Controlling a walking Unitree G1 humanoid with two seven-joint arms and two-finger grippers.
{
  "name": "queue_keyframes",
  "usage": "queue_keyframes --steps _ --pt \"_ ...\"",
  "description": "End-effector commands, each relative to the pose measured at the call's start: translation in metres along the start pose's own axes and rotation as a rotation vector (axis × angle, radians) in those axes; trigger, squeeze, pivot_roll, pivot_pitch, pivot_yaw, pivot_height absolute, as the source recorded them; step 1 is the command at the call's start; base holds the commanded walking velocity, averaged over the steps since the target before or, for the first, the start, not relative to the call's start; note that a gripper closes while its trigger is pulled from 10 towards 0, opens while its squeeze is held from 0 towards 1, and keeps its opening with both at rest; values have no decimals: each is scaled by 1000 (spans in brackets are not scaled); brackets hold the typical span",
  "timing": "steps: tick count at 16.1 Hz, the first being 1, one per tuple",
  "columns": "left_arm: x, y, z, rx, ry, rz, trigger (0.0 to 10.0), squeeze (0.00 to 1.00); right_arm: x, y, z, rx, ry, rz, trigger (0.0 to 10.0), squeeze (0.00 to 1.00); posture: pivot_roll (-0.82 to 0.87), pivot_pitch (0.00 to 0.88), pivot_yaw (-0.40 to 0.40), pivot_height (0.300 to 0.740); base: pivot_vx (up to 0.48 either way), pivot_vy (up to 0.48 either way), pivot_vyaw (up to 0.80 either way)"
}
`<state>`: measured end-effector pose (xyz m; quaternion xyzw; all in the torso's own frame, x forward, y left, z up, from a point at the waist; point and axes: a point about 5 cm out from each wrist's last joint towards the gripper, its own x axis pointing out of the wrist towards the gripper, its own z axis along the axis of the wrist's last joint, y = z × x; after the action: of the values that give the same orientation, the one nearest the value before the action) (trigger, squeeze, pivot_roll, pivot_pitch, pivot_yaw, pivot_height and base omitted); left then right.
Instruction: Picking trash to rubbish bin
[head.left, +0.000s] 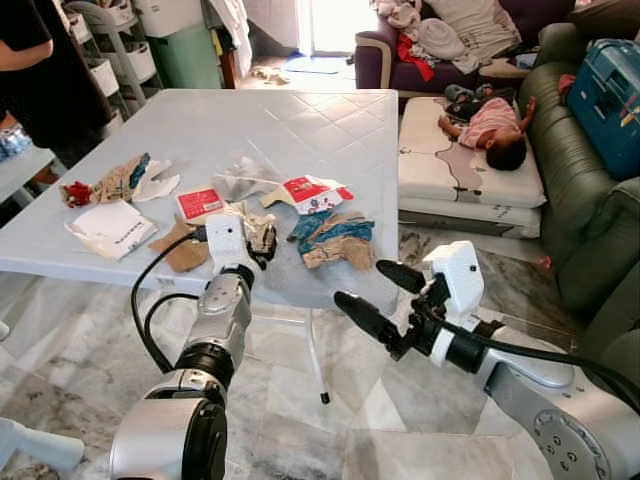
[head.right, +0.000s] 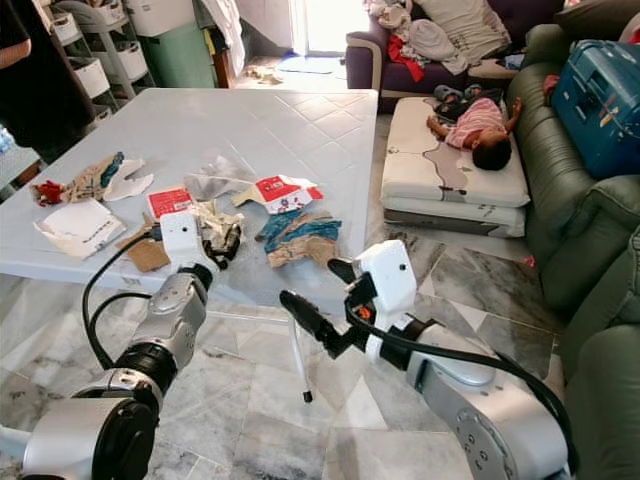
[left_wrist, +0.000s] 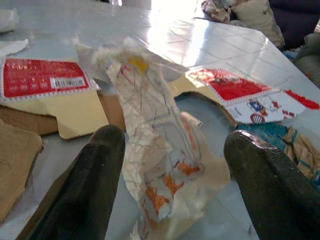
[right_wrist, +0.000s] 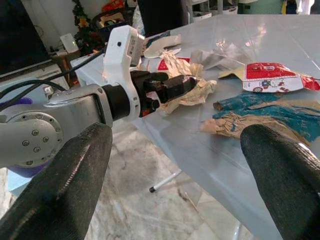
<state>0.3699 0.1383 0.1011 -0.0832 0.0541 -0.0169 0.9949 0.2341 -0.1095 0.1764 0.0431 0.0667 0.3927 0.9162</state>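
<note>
Table: you are facing a large pale grey plastic table with a quilted diamond pattern (head.left: 300, 120); it is standing on a marbled tile floor (head.left: 330, 440) and trash is lying scattered across its near half.
Sofa and mattress: beyond the table's right side a dark green sofa (head.left: 570, 190) is running along the wall; a person in a pink striped top (head.left: 495, 125) is lying on a white mattress (head.left: 440, 165) just beside it; a blue hard case (head.left: 610, 90) is sitting on the sofa.
Bystander: a person in dark clothing (head.left: 40, 70) is standing at the table's far left corner.
Left arm: your left gripper (head.left: 262, 245) is reaching over the near table edge; its two black fingers (left_wrist: 95, 185) are spread apart, one on each side of a crumpled translucent plastic wrapper with orange print (left_wrist: 160, 165); whether they are touching it you cannot tell.
Right arm: your right gripper (head.left: 385, 295) is hovering off the table's near edge, above the floor; its fingers are parted and holding nothing.
Trash near the wrapper: a red and white torn paper packet (head.left: 312, 192) is lying just beyond it; a crumpled teal and brown paper scrap (head.left: 330, 238) is lying to its right; a red labelled flat card (head.left: 200, 202) and a brown cardboard piece (head.left: 180, 250) are lying to its left.
Trash farther left: a white folded paper bag (head.left: 110, 228) is lying near the left edge; a mixed heap of crumpled wrappers (head.left: 120, 180) is lying behind it.
</note>
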Motion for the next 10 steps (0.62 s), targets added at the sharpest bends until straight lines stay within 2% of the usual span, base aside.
queue_keyframes --steps 1,10 --pt "3 2 8 6 -25 -1 0 0 3 4 3 -8 -8 18 10000 0 -196 2 52 740 0 0 0" --pt "2 3 3 -12 -4 3 0 0 3 5 3 -5 -1 28 10000 0 -194 8 50 740 0 0 0"
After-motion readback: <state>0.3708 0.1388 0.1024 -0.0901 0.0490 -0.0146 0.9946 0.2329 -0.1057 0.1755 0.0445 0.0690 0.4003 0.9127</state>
